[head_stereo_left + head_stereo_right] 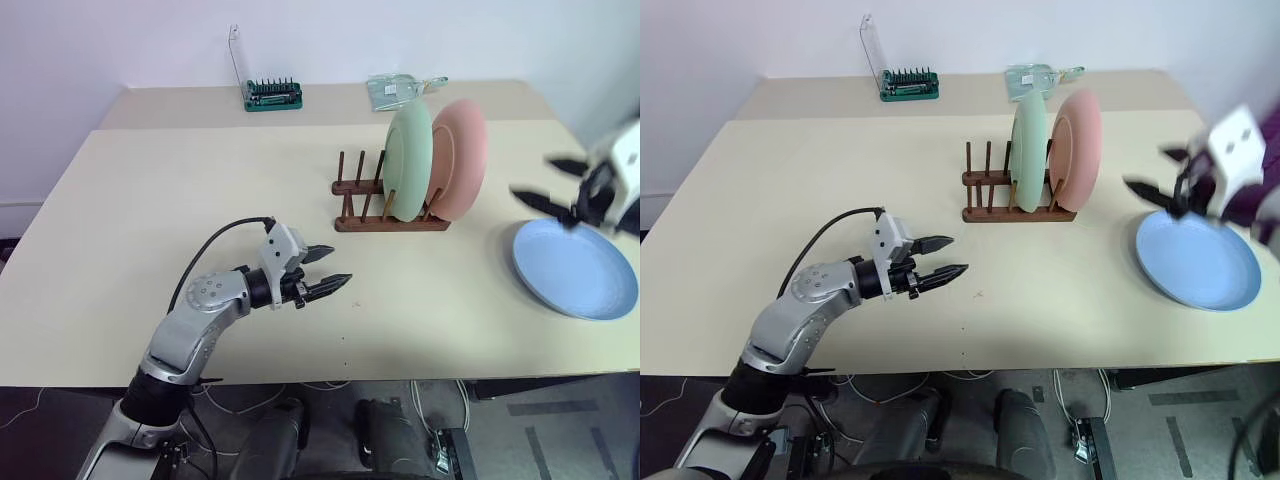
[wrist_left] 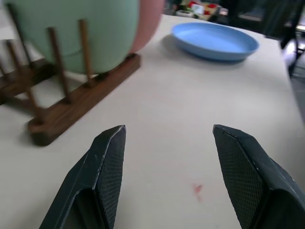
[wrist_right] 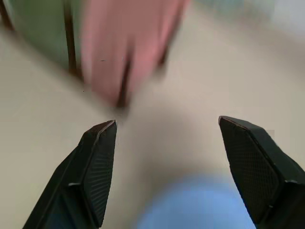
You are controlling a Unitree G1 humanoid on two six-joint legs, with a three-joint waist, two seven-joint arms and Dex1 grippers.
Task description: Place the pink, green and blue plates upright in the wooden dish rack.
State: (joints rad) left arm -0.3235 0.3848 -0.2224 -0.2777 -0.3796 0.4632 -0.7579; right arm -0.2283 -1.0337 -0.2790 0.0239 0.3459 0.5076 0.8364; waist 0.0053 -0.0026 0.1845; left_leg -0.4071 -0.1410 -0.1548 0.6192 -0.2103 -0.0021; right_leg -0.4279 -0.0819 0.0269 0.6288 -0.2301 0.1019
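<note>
The wooden dish rack [image 1: 390,226] stands right of the table's middle. A green plate [image 1: 408,160] and a pink plate [image 1: 462,155] stand upright in it side by side, the pink one on the right. The blue plate [image 1: 575,268] lies flat on the table near the right edge. My right gripper [image 1: 532,178] hovers open and empty over the blue plate's far rim, blurred. My left gripper [image 1: 342,265] is open and empty, just above the table, in front and left of the rack, pointing right, past its front. The left wrist view shows the rack [image 2: 81,100] and the blue plate [image 2: 214,42] beyond my fingers.
A green tool holder with a clear back [image 1: 273,95] and a clear plastic pack [image 1: 400,88] sit at the back of the table. The rack's left slots hold nothing. The table's right edge runs close to the blue plate.
</note>
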